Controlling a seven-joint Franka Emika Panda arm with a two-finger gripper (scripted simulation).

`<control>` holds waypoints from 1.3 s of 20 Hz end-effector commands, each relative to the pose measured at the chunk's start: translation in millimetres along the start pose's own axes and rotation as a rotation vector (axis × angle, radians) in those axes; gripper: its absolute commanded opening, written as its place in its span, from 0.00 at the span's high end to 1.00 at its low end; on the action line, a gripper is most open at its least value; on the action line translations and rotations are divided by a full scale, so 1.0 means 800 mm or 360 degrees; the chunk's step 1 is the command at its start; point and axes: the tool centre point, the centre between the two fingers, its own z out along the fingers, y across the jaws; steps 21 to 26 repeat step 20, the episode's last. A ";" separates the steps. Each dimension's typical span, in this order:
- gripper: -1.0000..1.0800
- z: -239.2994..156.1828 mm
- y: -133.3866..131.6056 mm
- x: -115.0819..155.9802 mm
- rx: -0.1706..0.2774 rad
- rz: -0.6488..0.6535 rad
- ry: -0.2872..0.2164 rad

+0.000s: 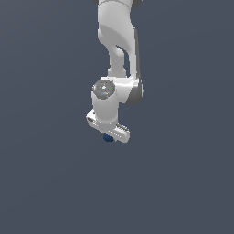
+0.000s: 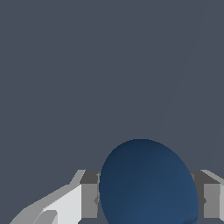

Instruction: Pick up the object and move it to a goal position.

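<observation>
A white Panda arm (image 1: 114, 55) reaches down over a plain grey desk (image 1: 183, 183), its claw (image 1: 109, 135) closed on 1 small dark blue ball (image 1: 108, 137) — the object it is meant to carry to a goal position. In the exterior view only a sliver of the ball shows below the claw's white body. The wrist view is clearer: the ball (image 2: 148, 183) fills the space between the 2 grey pads (image 2: 89, 199), which press against it on either side. Whether the ball rests on the desk or hangs just above it cannot be told from either view. No goal marker is visible. By the look of it the grasp is made — the lift, if not begun, and the carry to the goal are left to do.
</observation>
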 end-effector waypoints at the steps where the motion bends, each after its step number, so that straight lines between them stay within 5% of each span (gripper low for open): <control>1: 1.00 -0.027 -0.007 0.010 0.0001 0.0000 0.0002; 12: 1.00 -0.112 -0.031 0.047 0.0001 0.0000 0.0002; 26: 1.00 -0.128 -0.036 0.055 0.0001 0.0000 0.0002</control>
